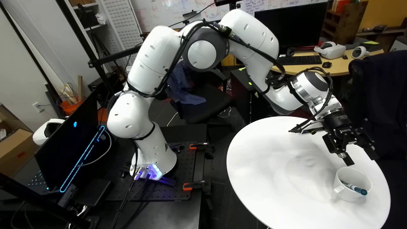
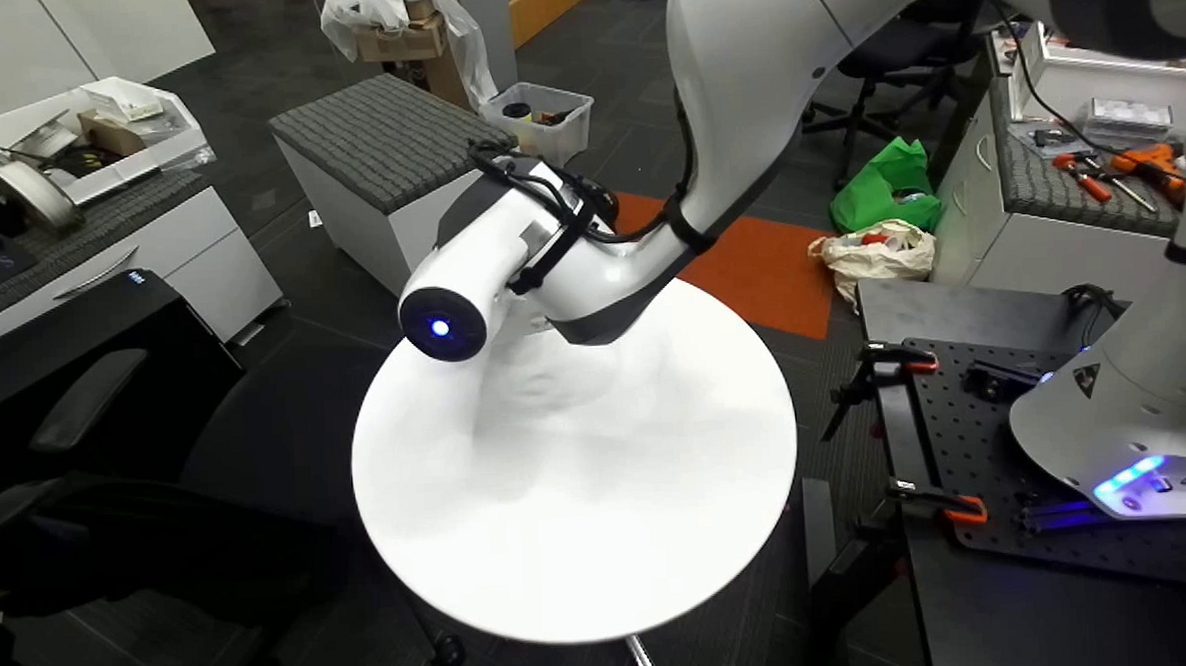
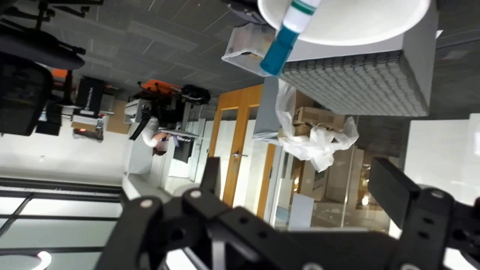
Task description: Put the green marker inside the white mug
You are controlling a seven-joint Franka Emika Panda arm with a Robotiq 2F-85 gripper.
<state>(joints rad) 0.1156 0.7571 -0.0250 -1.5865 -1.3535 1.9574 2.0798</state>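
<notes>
Green marker (image 1: 354, 187): already inside the white mug (image 1: 353, 175), aslant, with its teal cap (image 3: 278, 51) poking out past the rim in the wrist view and the rest of its length down within. Out of sight in an exterior view, along with the mug, presumably behind the arm (image 2: 743, 96). Near both, yet apart from them: the gripper (image 3: 295, 161), with jaws spread wide and nothing between. Looks like the very end of the task: placing and letting go done, only the retreat left to make. Calls next for a slow, straight pull away from the mug, well clear of the jutting cap and the handle (image 1: 339, 190), with no fresh grasp needed. Could go wrong by catching that cap on the way out and flipping the marker loose, or by nudging the mug across the round white table (image 1: 270, 165). As for containers, first the mug: upright on the table, with only the marker to be made out in it and the very bottom not readable. Farther off, in an exterior view: a clear plastic bin (image 2: 570, 139) with dark odds and ends (image 2: 552, 118) inside, an open white tray (image 2: 141, 171) crowded with jumbled oddments (image 2: 109, 132), and a cream tote bag (image 2: 890, 260) with something red (image 2: 874, 239) at its mouth. In an exterior view: an orange bucket (image 1: 68, 108) with strips of wood (image 1: 80, 87) sticking up from it.
</notes>
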